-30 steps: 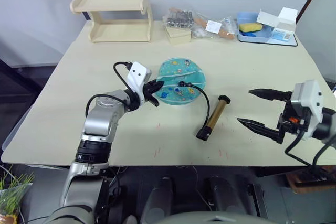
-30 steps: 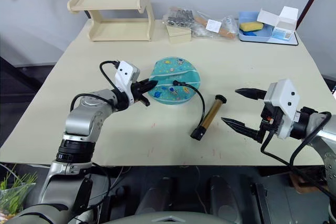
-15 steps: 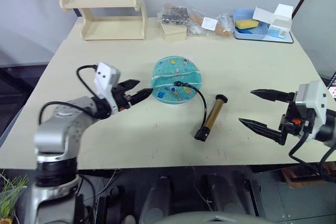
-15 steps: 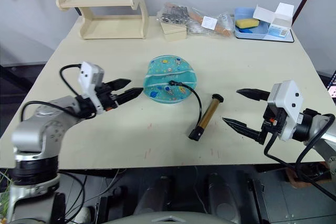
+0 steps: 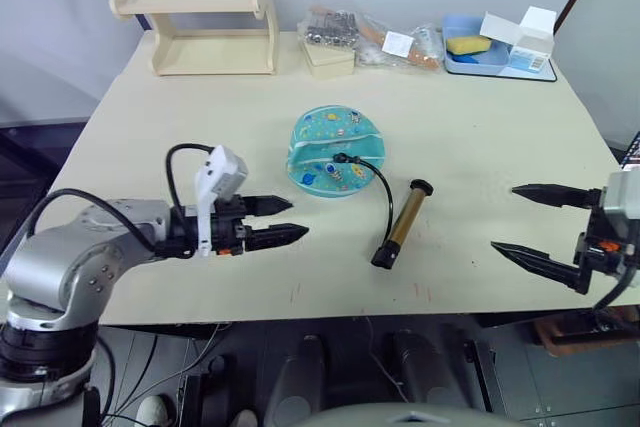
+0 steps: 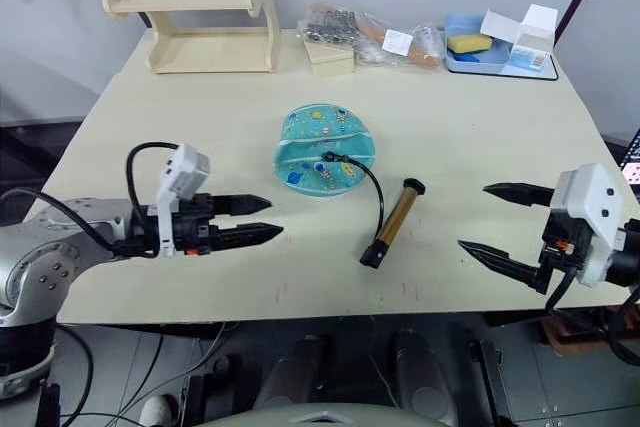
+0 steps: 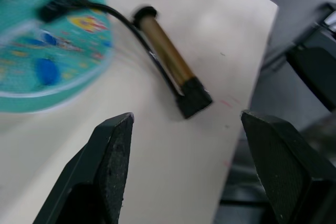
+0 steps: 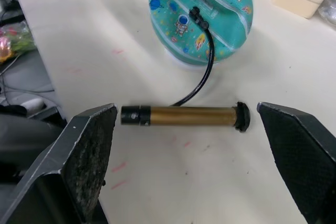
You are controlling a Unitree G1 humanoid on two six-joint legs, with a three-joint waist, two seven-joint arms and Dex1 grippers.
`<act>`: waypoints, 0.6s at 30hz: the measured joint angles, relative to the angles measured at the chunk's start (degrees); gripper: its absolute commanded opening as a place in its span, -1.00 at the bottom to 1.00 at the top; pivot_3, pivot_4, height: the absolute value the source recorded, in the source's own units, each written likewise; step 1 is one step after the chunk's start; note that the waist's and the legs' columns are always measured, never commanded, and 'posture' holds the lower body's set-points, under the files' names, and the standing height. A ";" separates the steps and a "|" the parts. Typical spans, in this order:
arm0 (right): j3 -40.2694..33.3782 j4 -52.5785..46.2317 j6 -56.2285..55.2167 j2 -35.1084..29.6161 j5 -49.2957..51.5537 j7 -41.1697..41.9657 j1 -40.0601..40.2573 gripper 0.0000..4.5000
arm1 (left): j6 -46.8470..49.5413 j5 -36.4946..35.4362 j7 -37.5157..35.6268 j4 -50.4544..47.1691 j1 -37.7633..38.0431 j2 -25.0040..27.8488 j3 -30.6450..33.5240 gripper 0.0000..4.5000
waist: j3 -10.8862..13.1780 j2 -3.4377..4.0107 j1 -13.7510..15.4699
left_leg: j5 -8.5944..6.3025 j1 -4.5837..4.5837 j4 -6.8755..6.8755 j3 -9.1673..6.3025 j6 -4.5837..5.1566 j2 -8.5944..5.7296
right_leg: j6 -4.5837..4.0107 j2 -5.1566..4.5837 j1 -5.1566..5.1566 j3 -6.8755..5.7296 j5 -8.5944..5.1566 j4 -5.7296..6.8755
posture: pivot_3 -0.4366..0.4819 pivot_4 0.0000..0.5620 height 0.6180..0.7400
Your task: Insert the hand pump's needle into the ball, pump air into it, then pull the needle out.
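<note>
Tools apart, pump untouched on the bench

Left tool [image 5: 283,220] hovers well above the front-left part of the bench [image 5: 480,147], fingers spread, holding nothing, pointing toward the hand pump [image 5: 402,224]. Bare bench lies between it and the ball [image 5: 338,150]. A second ago this tool sat right at the ball's left edge; it has since drawn back toward the front edge and now stands well apart from it.

Right tool [image 5: 535,223] hangs spread wide and empty over the bench's right side, further to the right than before, with open surface between it and the pump.

The ball is a flattened dome at mid-bench. The black hose [image 5: 383,185] curves from its top, where the needle end sits, down to the pump, which lies just right of the ball. Neither has shifted. A wooden shelf [image 5: 198,17] and a blue tray [image 5: 466,61] line the far edge.
</note>
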 measured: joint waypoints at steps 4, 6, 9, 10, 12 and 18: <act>-6.68 1.46 0.05 -1.64 0.37 3.81 4.39 1.00 | 9.78 0.50 8.94 0.23 -10.04 -7.73 -8.22 0.53 | 0.04 -0.04 -0.07 | -0.20 -0.14 0.65 0.23 0.32 0.00 | 0.33 0.01 0.11 0.18 0.19 0.00 | -0.05 -0.47 1.00; -8.23 2.28 -0.01 -1.92 0.36 5.08 5.77 1.00 | 13.00 1.18 12.36 1.29 -12.77 -10.81 -10.26 0.53 | 0.07 -0.07 -0.60 | -0.21 -0.13 0.73 0.35 0.33 -0.01 | 0.44 0.02 0.10 0.34 0.26 0.00 | -0.05 -0.47 1.00; -9.36 3.60 -0.34 -3.00 -0.48 6.97 7.24 1.00 | 19.02 3.25 17.32 5.82 -19.01 -17.53 -12.68 0.53 | 0.08 -0.08 -0.51 | -0.22 -0.13 0.89 0.38 0.35 -0.08 | 0.57 0.02 0.11 0.43 0.34 0.08 | -0.05 -0.47 1.00; -9.57 4.14 -0.64 -3.22 -0.85 7.53 7.62 1.00 | 21.00 3.39 18.76 8.58 -20.91 -19.72 -13.21 0.53 | 0.08 -0.08 -0.56 | -0.22 -0.12 0.94 0.41 0.36 -0.09 | 0.57 0.02 0.11 0.47 0.34 0.14 | -0.05 -0.47 1.00; -9.68 4.68 -0.83 -3.36 -1.22 8.33 8.09 1.00 | 22.70 3.51 20.59 13.27 -23.32 -22.03 -14.78 0.53 | 0.08 -0.08 -0.66 | -0.23 -0.05 0.95 0.50 0.36 -0.09 | 0.57 0.03 0.11 0.59 0.34 0.22 | -0.05 -0.47 1.00; -9.63 6.73 -1.78 -5.11 -2.18 9.53 7.19 1.00 | 23.17 4.54 25.86 28.46 -30.28 -30.54 -17.37 0.53 | 0.09 -0.09 -0.44 | -0.23 -0.08 0.98 0.56 0.38 -0.16 | 0.62 0.02 0.09 0.74 0.37 0.22 | -0.05 -0.47 1.00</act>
